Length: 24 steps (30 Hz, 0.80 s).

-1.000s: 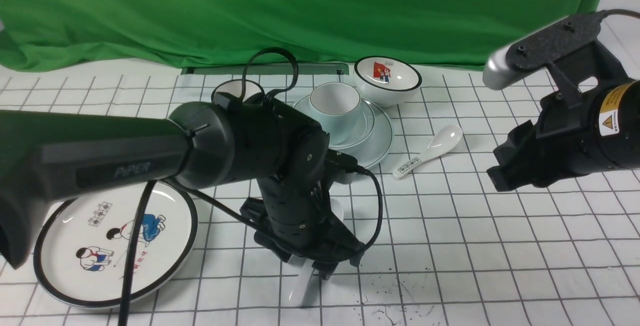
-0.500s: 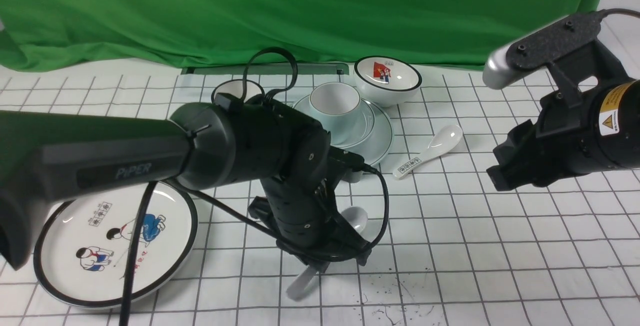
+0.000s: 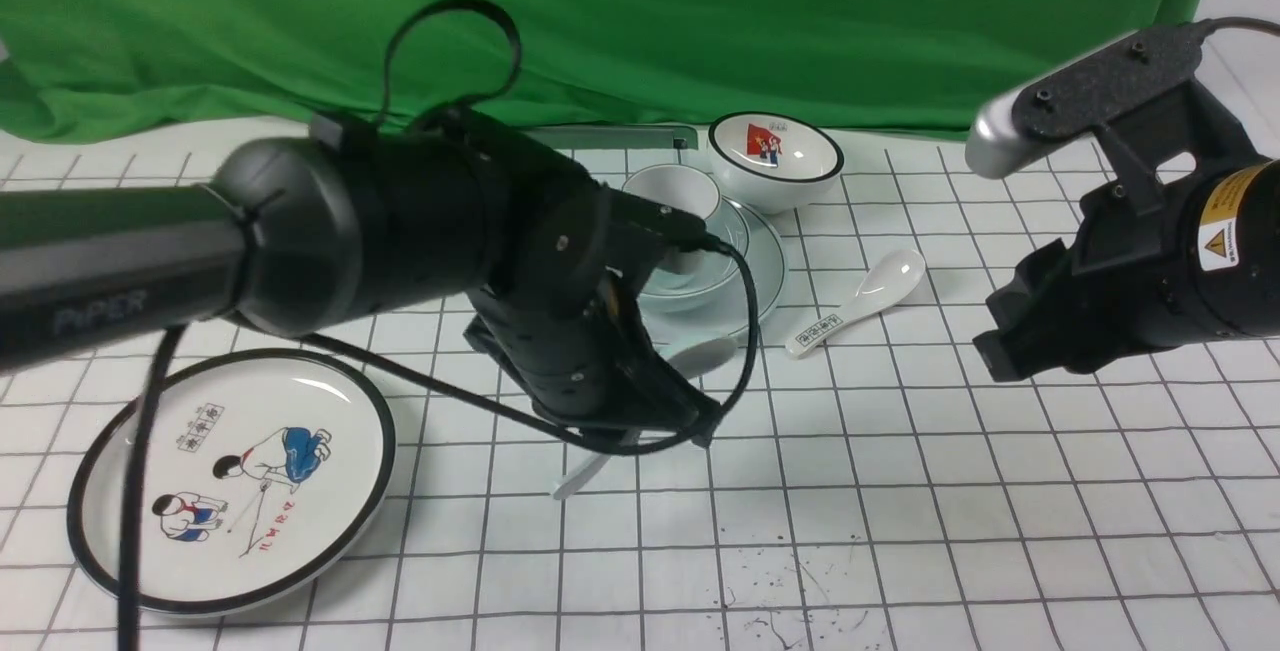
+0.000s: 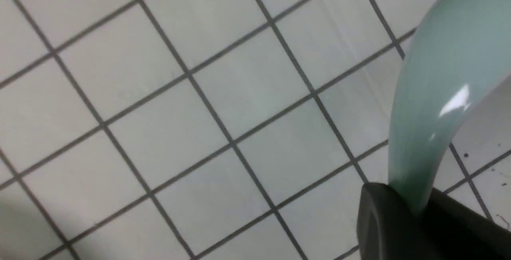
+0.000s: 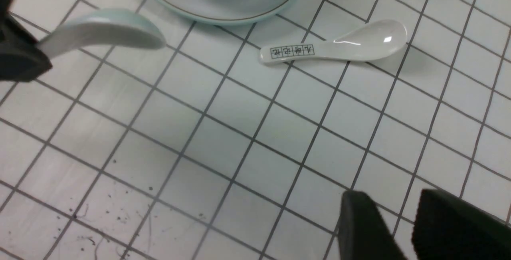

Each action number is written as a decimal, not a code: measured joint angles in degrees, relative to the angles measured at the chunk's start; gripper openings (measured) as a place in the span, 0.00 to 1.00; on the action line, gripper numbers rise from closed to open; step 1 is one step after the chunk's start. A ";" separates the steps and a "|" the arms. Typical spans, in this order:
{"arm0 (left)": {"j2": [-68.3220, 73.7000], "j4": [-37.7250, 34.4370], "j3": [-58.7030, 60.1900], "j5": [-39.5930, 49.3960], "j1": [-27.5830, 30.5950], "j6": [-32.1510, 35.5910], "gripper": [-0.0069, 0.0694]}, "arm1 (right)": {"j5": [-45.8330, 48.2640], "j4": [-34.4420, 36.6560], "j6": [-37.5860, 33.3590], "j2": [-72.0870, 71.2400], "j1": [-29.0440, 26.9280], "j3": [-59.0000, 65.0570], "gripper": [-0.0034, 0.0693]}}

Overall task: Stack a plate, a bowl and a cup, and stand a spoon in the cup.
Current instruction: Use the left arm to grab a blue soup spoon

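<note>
One spoon [image 3: 700, 358] is what the left gripper [image 3: 640, 438] has, its fingers closed on it and lifting it clear of the worktop [image 3: 900, 531]. From where I stand the fingertips are mostly masked by the wrist, so I'd only guess they pinch it near the middle, perhaps toward the handle. Its long axis runs aslant: the bowl end points toward the far right corner of the worktop, the handle tip toward the near left one.

Just beyond the gripper, toward the far edge, sits the cup [image 3: 675, 193], upright in the bowl [image 3: 715, 271], which rests on the plate [image 3: 766, 271]. That stack is partly behind the arm, but those three look done; only the spoon is left. The cup lies farther off and slightly to the right, and the left arm is clearly the nearer one. To stand the spoon in it, I'd say the gripper must rise, carry it toward the far edge and tip that slanting axis upright over the mouth.

The right gripper [image 3: 990, 336] hangs with its jaws apart, over toward the right edge, holding nothing. Below and left of it lies the labelled spoon [image 3: 860, 303], not wanted here.
</note>
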 joint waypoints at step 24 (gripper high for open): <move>11.43 -24.34 -0.02 17.91 8.36 28.99 0.08 | 0.00 0.00 0.00 0.00 0.00 0.00 0.37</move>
